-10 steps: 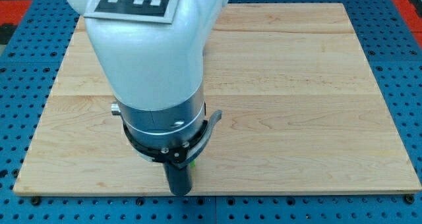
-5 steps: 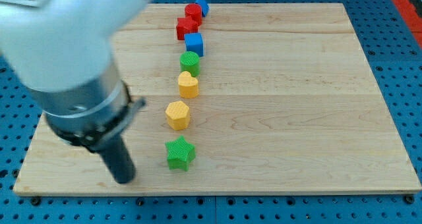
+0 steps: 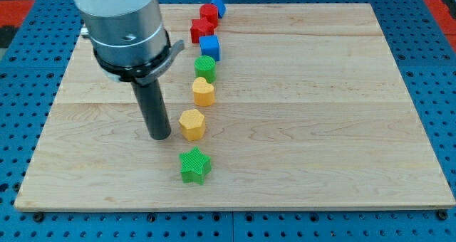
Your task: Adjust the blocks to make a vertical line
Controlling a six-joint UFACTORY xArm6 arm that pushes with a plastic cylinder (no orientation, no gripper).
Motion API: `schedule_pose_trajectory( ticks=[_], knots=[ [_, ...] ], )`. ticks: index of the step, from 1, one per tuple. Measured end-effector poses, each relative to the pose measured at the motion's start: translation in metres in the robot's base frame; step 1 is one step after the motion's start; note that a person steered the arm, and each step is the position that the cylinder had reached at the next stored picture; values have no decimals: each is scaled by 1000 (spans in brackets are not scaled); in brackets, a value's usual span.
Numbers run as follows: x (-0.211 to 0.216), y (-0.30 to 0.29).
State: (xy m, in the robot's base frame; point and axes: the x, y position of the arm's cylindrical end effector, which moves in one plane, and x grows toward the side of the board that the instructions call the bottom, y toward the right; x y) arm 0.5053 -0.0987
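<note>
Several blocks run in a rough line from the view's top to its bottom on the wooden board (image 3: 320, 114): a blue block (image 3: 218, 3), a red block (image 3: 208, 13), a red star (image 3: 201, 30), a blue cube (image 3: 210, 47), a green cylinder (image 3: 205, 67), a yellow heart (image 3: 203, 92), a yellow hexagon (image 3: 192, 124) and a green star (image 3: 194, 165). The line leans left toward the bottom. My tip (image 3: 160, 137) rests on the board just left of the yellow hexagon, close to it, with a small gap.
The board lies on a blue perforated table (image 3: 442, 71). The arm's body (image 3: 121, 21) covers the board's upper left part.
The arm has swung from over the board's lower middle to the left, then up. My tip has moved from the lower left to beside the yellow hexagon. The blocks have stayed put.
</note>
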Motion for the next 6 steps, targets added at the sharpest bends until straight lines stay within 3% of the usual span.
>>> schedule_pose_trajectory(
  ticks=[3,5,6],
  knots=[
    [0,24],
    [1,-50],
    [44,-38]
  ],
)
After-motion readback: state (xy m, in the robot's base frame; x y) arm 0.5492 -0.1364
